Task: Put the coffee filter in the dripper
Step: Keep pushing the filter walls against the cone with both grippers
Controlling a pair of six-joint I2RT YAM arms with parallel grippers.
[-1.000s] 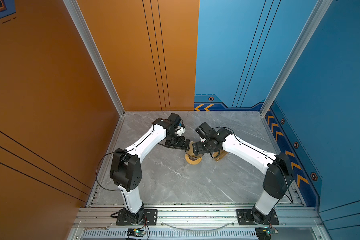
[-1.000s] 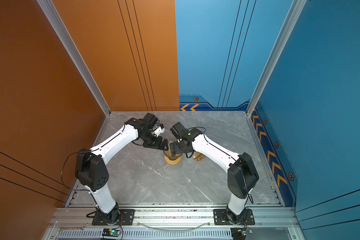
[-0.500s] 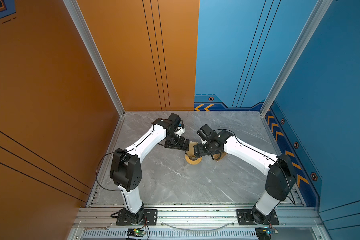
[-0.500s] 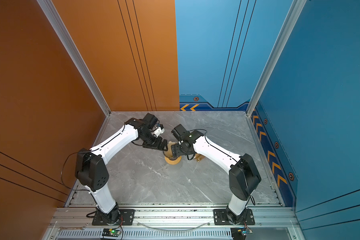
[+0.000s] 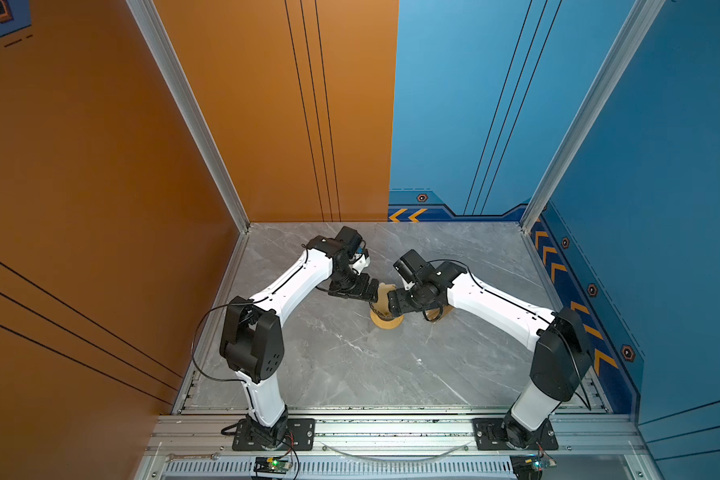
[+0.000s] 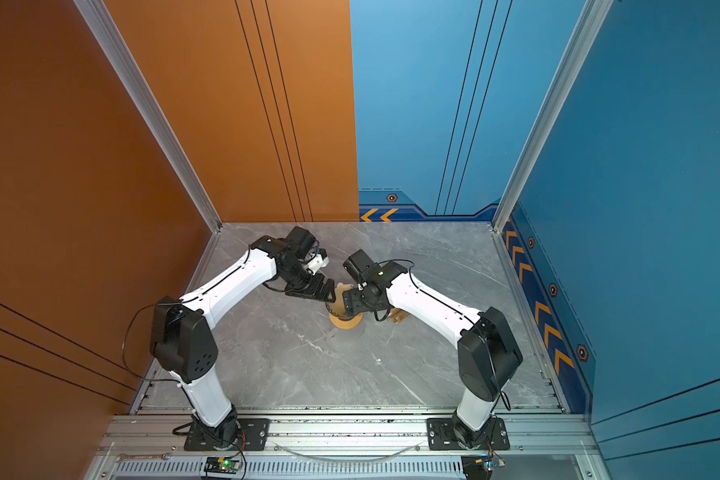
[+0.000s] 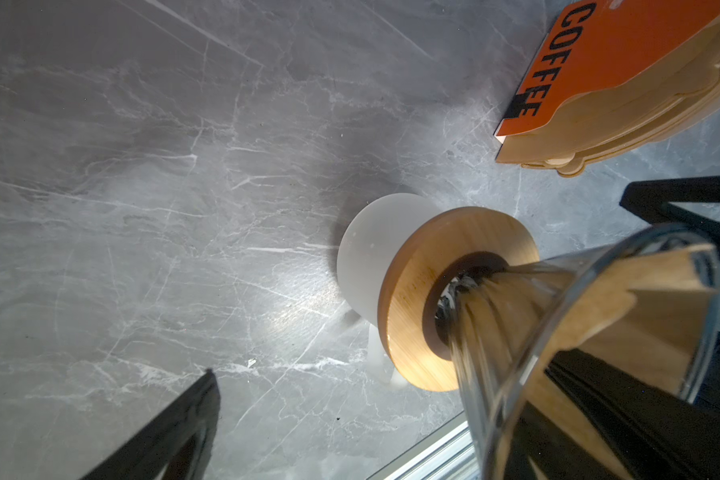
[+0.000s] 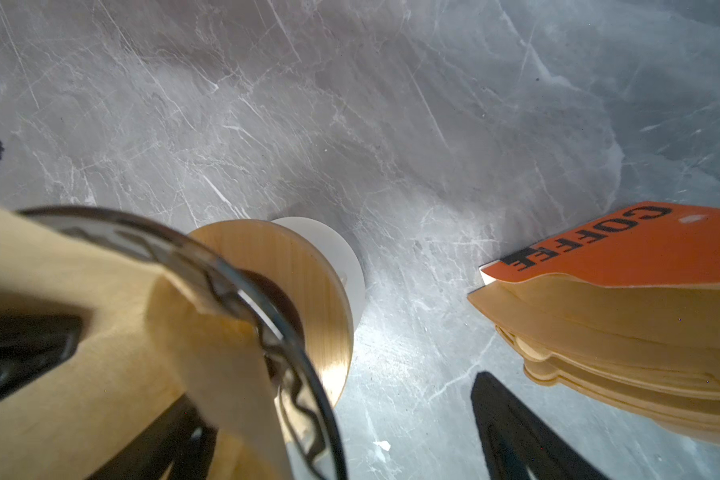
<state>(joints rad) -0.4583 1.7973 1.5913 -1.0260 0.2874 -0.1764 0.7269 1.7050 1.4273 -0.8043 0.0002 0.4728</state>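
The thin light-tan paper cone filter (image 7: 649, 291) sits inside the clear ribbed cone dripper (image 7: 499, 399). It looks feather-light, floppy and easily creased, so pinch its rim tab. The left gripper (image 5: 368, 292) and right gripper (image 5: 393, 306) jaws gape wide, apparently holding nothing.

"COFFEE" in black capitals on orange card (image 7: 624, 58) of filter packet (image 8: 624, 316).

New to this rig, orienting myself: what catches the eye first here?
The white left arm and right arm meet mid-table over the dripper on its wooden ring. Up close, the tan coffee filter sits in the dripper, and an orange-labelled COFFEE packet lies beside it.
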